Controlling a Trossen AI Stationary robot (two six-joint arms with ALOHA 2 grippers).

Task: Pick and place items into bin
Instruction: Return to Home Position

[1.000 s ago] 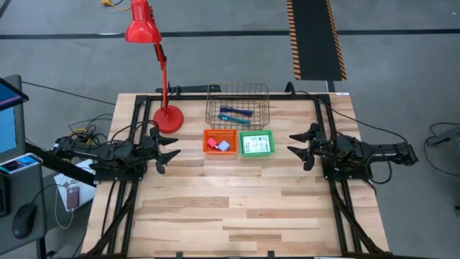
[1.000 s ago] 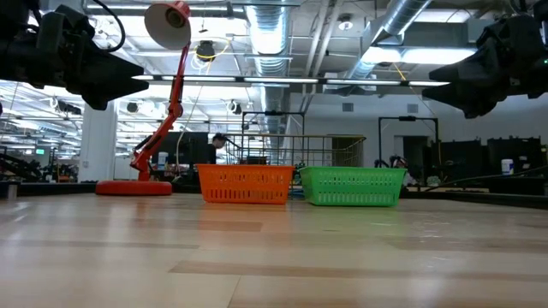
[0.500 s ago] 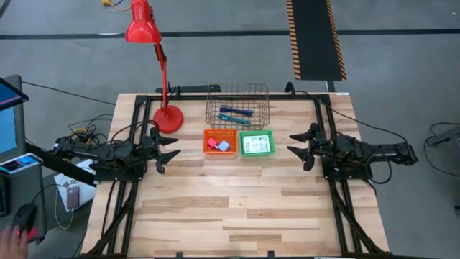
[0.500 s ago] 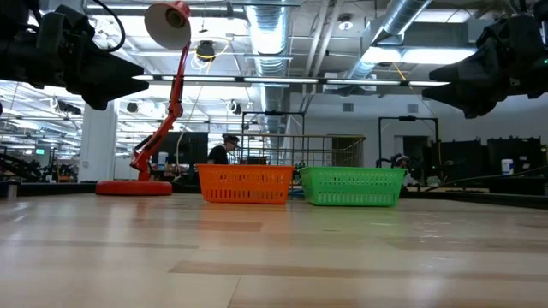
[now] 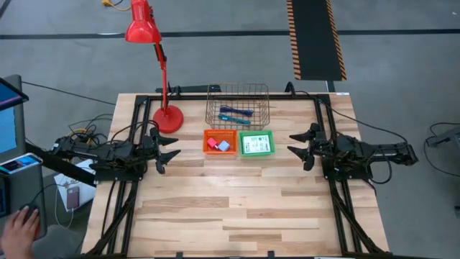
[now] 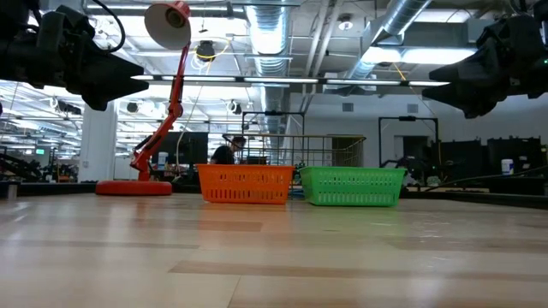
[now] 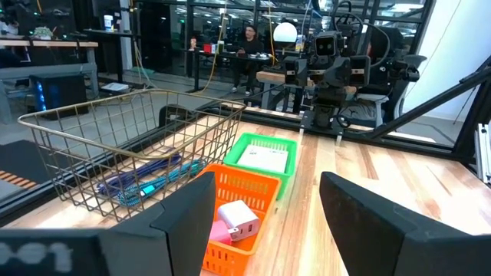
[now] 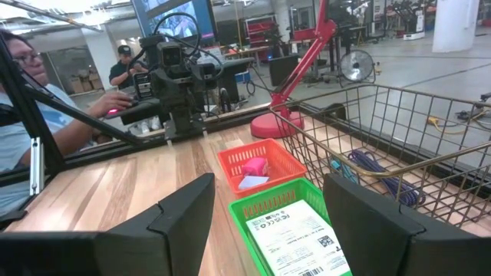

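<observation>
While both arms are hanging raised over the bench's (image 5: 237, 208) side edges, three containers are sitting clustered midway along its back edge. The wire basket (image 5: 237, 105), nearest that edge, is holding a blue cable (image 5: 236, 111) and a teal piece (image 5: 235, 120) lying side by side. Just in front of it, the orange bin (image 5: 220, 134) is carrying a pink block (image 5: 213, 143) and a white adapter (image 5: 225, 146) touching each other, and the green bin (image 5: 256, 134), right beside the orange one, is holding a white printed card pack (image 5: 256, 145) lying flat. A red lamp (image 5: 168, 118) is standing on its base near the back edge, between the basket and the left corner. The left gripper (image 5: 172, 147) is hovering by the left edge, pointing at the orange bin, its fingers (image 7: 188, 222) spreading wide around nothing. The right gripper (image 5: 290, 143) is hovering by the right edge, facing the green bin, likewise gaping and gripping nothing. Bare planks are stretching from the bins to the front edge, between the two dark arm frames (image 5: 343, 216). Beyond the front left corner, a person's hand (image 5: 17, 227) is showing, off the bench
</observation>
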